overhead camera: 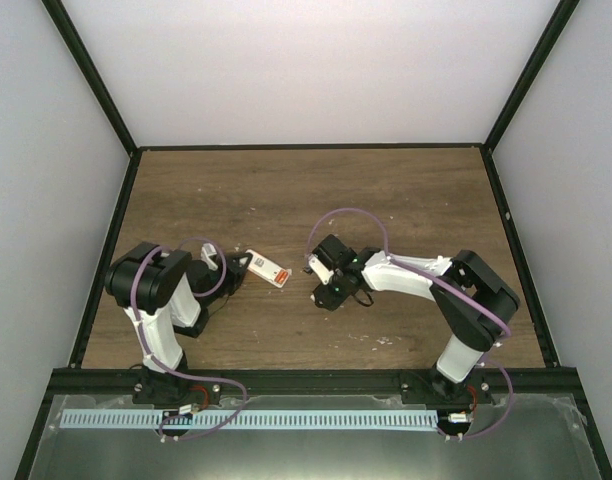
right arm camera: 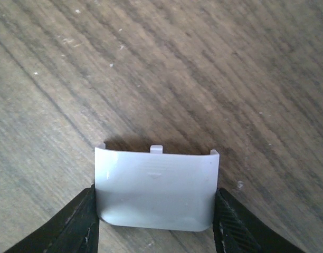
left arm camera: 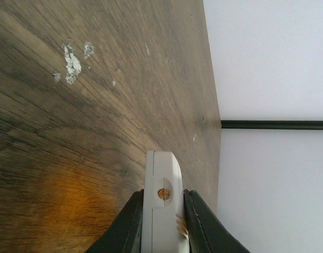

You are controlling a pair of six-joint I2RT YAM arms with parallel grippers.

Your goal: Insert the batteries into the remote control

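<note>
My left gripper [overhead camera: 236, 266] is shut on the near end of the white remote control [overhead camera: 266, 267], which sticks out to the right over the table. An orange patch [overhead camera: 283, 272], the batteries, shows in the remote's far end. In the left wrist view the remote [left arm camera: 161, 200] stands on edge between the fingers of the left gripper [left arm camera: 162, 226], and a bit of orange [left arm camera: 180, 224] shows at its side. My right gripper [overhead camera: 319, 272] is shut on the small white cover piece [right arm camera: 156, 192], held by its two side edges just above the wood, a little right of the remote.
The wooden table [overhead camera: 286, 200] is walled by white panels with black frame posts [overhead camera: 511, 100]. Pale specks [left arm camera: 72, 60] lie on the wood ahead of the left gripper. A few specks [overhead camera: 384, 340] lie near the right arm's base.
</note>
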